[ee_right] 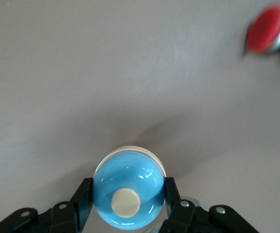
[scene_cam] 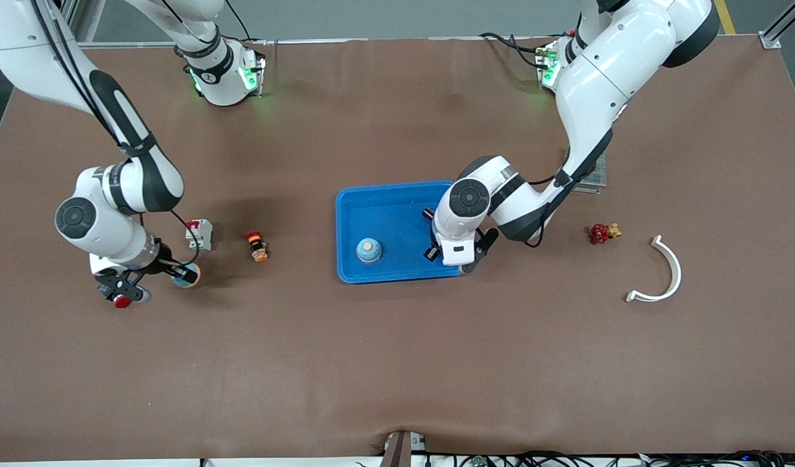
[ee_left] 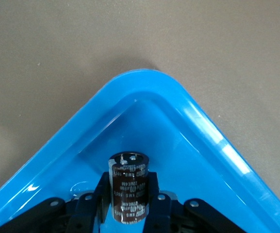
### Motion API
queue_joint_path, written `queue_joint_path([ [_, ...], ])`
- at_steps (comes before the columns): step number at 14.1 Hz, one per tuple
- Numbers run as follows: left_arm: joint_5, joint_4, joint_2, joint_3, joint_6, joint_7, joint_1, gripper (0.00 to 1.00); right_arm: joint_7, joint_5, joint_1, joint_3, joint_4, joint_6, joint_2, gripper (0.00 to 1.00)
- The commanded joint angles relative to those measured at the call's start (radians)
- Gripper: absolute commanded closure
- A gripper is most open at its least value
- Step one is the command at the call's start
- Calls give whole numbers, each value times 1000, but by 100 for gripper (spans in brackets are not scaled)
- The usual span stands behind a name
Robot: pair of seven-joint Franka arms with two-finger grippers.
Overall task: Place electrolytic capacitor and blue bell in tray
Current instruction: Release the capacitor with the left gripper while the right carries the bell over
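I have the left pincer (ee_left: pixel 128 204) over the corner of the shallow bright-blue plastic tray (scene_cam: pixel 352 214) toward the left arm's end of the bench, its fingers clamped on a dark cylindrical electrolytic capacitor with pale printed lettering (ee_left: pixel 128 188), which hangs just above the tray floor as far as I can judge from the left wrist view. A glossy blue dome-shaped bell with a cream button on top (scene_cam: pixel 368 250) already sits inside the tray, toward the edge nearest the front camera. Out toward the right arm's end of the brown bench (scene_cam: pixel 397 363), my right pincer (ee_right: pixel 129 204) is closed snugly around a second blue bell with a cream knob (ee_right: pixel 126 196), low over the bench top. A red push button with a silver collar (ee_right: pixel 268 29) lies close beside it. A small white circuit breaker (scene_cam: pixel 200 234) and an orange-and-black part (scene_cam: pixel 257 246) rest between that pincer and the tray.
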Motion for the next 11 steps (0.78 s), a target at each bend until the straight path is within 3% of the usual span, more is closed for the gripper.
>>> queue_joint_path([
  [1,22,23,11,6,4,-10,-12,54,272,23,-3,92,-25,-70,-77,100],
  [4,23,23,0,6,3,-4,-12,9,706,23,59,196,-46,-69,-105,100],
  [5,25,26,-8,6,3,-4,-11,0,832,22,107,209,-42,-69,-108,100],
  [11,25,29,-145,8,-92,158,15,0,1280,8,355,207,-43,-72,-120,100],
])
